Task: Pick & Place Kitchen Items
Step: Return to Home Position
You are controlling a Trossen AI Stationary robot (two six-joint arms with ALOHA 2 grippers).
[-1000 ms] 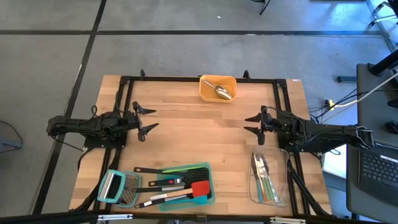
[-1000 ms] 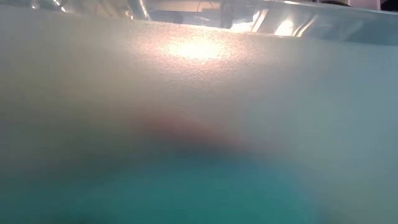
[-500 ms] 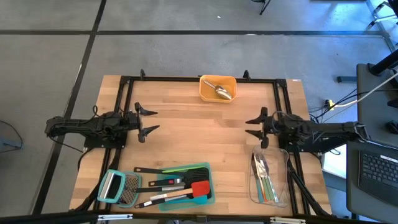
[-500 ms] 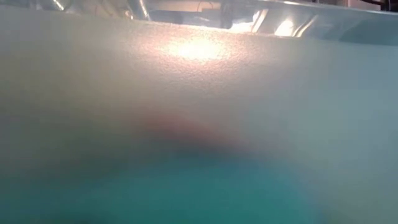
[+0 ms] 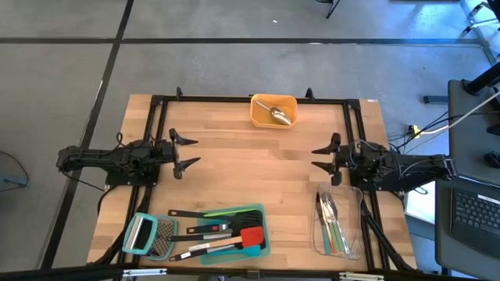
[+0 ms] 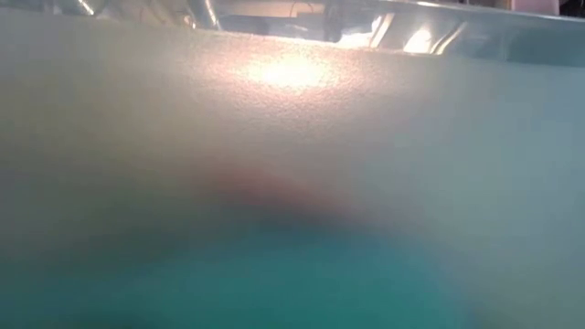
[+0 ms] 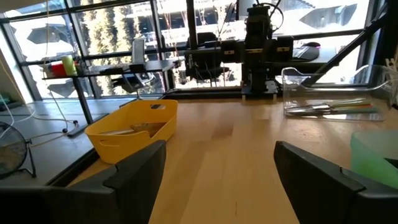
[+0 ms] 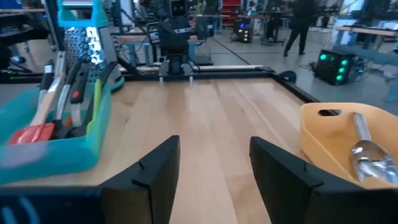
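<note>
Both my arms lie low over the wooden counter, one at each side, pointing in toward each other. My left gripper hovers above bare wood near the left edge with its fingers spread wide, holding nothing. My right gripper hangs opposite it near the right edge, also spread and empty, just beyond the far end of the clear bin. That bin sits at the right front corner and holds the cutlery, silver pieces lying lengthwise beside a few with green and orange handles. At the far edge, in the middle, the orange bin holds the silver scoop, which lies slanted inside it. At the front, left of centre, the teal bin carries the red turner, a green spatula and the black turners, whose handles stick out over its left rim. The grater with its light-blue handle lies just beside that bin, close under those handles. The low view is filled by a blurred teal surface, and I cannot tell anything from it.
</note>
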